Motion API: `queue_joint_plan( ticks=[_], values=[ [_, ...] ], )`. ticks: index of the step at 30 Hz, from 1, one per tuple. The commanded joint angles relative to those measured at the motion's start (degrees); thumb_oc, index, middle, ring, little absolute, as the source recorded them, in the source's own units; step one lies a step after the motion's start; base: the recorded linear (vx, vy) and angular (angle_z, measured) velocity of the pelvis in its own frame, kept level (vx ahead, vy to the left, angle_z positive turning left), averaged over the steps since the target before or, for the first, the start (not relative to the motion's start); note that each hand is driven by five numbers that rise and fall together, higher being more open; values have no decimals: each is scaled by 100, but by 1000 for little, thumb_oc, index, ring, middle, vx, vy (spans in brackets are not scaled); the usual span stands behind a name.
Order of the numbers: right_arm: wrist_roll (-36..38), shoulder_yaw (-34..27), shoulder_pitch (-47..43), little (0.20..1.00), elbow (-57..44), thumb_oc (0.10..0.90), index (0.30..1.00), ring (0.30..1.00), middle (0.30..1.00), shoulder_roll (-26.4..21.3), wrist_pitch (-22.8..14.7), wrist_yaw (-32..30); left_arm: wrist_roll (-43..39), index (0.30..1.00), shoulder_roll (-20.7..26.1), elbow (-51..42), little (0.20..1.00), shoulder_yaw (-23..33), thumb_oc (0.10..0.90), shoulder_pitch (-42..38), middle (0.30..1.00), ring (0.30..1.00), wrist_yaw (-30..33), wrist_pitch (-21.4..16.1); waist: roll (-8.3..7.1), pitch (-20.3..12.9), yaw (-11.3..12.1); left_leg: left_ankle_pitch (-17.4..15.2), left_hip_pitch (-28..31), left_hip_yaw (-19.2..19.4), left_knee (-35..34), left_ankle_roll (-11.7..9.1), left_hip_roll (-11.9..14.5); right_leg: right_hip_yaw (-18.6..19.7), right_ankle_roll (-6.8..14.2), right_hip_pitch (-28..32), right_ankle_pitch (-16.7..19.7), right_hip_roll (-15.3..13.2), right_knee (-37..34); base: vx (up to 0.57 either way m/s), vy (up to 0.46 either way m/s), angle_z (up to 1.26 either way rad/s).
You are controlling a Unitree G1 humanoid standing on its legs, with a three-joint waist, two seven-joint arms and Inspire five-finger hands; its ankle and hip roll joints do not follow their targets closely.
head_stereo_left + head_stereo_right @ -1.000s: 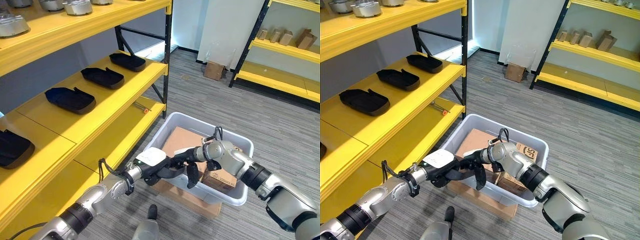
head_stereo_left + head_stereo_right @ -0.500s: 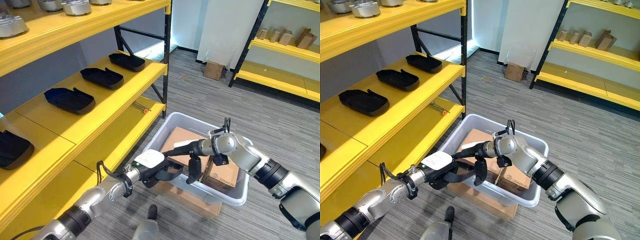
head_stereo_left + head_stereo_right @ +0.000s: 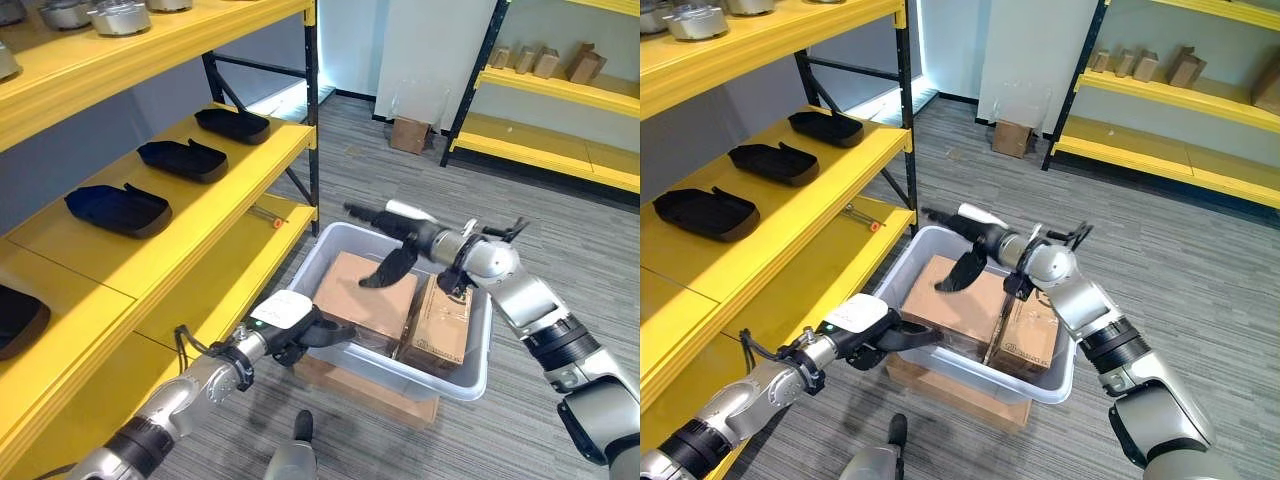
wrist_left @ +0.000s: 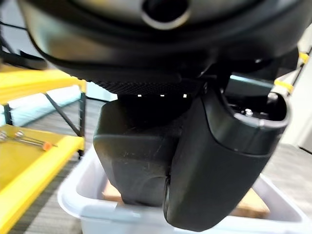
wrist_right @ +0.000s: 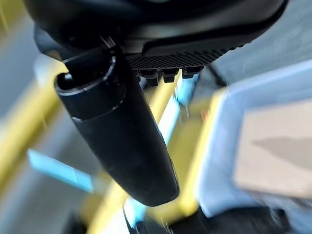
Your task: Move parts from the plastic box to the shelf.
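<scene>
So the plastic box (image 3: 470, 368) is parked on the grey floor at about 5 o'clock from the yellow shelf (image 3: 190, 215), sitting on a flat piece of cardboard (image 3: 375, 392), and two cardboard cartons (image 3: 365, 295) are packed side by side inside it. The right hand (image 3: 975, 240) is held up above the box's far end, around 12 o'clock from the cartons, fingers stretched out straight and relaxed with the thumb drooping toward the larger carton, nothing gripped. The left hand (image 3: 300, 332) is parked at the near rim of the box, roughly 8 o'clock from the cartons; its fingers are pointed in over the rim, closed, with nothing pinched between them. Four dark moulded parts (image 3: 182, 159) are lined up on the middle shelf level, and some round metal parts (image 3: 118, 16) are seen on the top level. A small tool with an orange tip (image 3: 268, 218) is lying on the lower level.
</scene>
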Motion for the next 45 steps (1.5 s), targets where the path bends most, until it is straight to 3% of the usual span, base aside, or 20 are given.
queue_joint_plan(
  ticks=[1,5,9,11,20,25,28,30,31,34,37,41,42,45],
  values=[
    [527,-1054,-38,1000,-463,900,1000,1000,1000,-31,-448,-1966,-354,300,106,-721,300,954,400,-179,300,300,1368,-330,80,-460,-38,-213,-54,-224,-214,-391,537,229,-2,-37,680,-40,-120,-34,-10,-2],
    [387,-1418,1252,1000,-919,900,1000,1000,1000,371,-915,-2158,-305,300,-16,-1131,300,1591,400,122,300,300,1765,-290,187,-451,-197,-249,-21,-126,-259,-345,579,379,-22,-76,650,-14,-89,-31,8,-15],
    [690,-1572,2551,1000,-732,900,1000,1000,1000,610,-1157,-2346,-282,300,-129,-1604,300,2187,400,390,300,300,2149,-511,273,-463,-311,-275,-27,-77,-296,-349,581,438,6,-88,615,-43,-92,-74,-3,-17],
    [670,-1552,2831,1000,-588,900,1000,1000,1000,633,-1227,-2134,-296,300,-129,-1807,300,2454,400,590,300,300,2222,-648,291,-479,-330,-278,-24,-78,-348,-358,571,449,17,-96,611,-53,-112,-101,-28,-11],
    [821,-1207,2912,1000,-249,900,1000,1000,1000,818,-1207,-2172,-379,300,-159,-2109,300,2408,400,491,300,300,1964,-940,310,-500,-252,-251,-147,-177,-423,-360,529,365,-2,-83,448,-15,41,-81,-73,2],
    [598,-836,2809,1000,-178,900,1000,1000,1000,1008,-1251,-2178,-416,300,-176,-2337,300,2543,400,761,300,300,1968,-943,384,-355,-56,-228,-290,-367,-525,-381,629,241,-137,-335,154,211,734,-75,-155,16],
    [555,-734,2863,1000,-349,900,1000,1000,1000,1042,-1122,-2298,-472,300,-195,-2441,300,2648,400,872,300,300,1974,-1113,361,-266,-87,-180,-360,89,-547,-436,824,-32,-148,-415,121,185,879,-115,-97,29],
    [503,-768,3068,1000,-589,900,1000,1000,1000,1060,-1037,-2399,-510,300,-268,-2520,300,2650,400,843,300,300,1900,-1402,374,-207,-298,14,-500,1117,-547,-568,1082,-449,-91,-400,287,147,718,-203,-42,99],
    [486,-830,3198,1000,-678,900,1000,1000,1000,1053,-1027,-2388,-519,300,-302,-2532,300,2595,400,771,300,300,1861,-1482,300,-169,-416,46,-469,1368,-521,-692,1053,-479,-9,-327,324,92,609,-141,13,120],
    [544,-1010,3398,1000,-753,900,1000,1000,1000,938,-1066,-2247,-479,300,-327,-2542,300,2457,400,628,300,300,1945,-1563,213,-115,-596,54,-205,1800,-373,-707,1160,-629,58,-272,554,8,328,-200,71,119],
    [755,-1207,3415,1000,-619,900,1000,1000,1000,782,-1196,-2063,-452,300,-339,-2615,300,2301,400,481,300,300,2080,-1657,-31,-210,-692,-613,336,1816,854,-526,1197,-652,35,-322,913,-207,-204,-265,141,52],
    [839,-1317,3310,1000,-569,900,1000,1000,1000,669,-1128,-1947,-355,300,-401,-2755,300,2267,400,400,300,300,2172,-1793,-140,-509,-774,-951,796,1823,1754,-514,1242,-764,-5,-427,1091,-359,-600,-182,242,31],
    [871,-1310,3293,1000,-561,900,1000,1000,1000,641,-1134,-1941,-337,300,-413,-2789,300,2274,400,393,300,300,2175,-1800,-105,-594,-792,-1014,948,1789,1714,-518,1180,-783,6,-488,1116,-375,-620,-160,427,37],
    [888,-1361,3428,1000,-605,900,1000,1000,1000,743,-1237,-2084,-360,300,-313,-2802,300,2217,400,182,300,300,2163,-1989,78,-788,-958,-1184,1407,1934,665,-452,947,-866,233,-703,1383,-570,-672,-122,465,41]
  ],
)
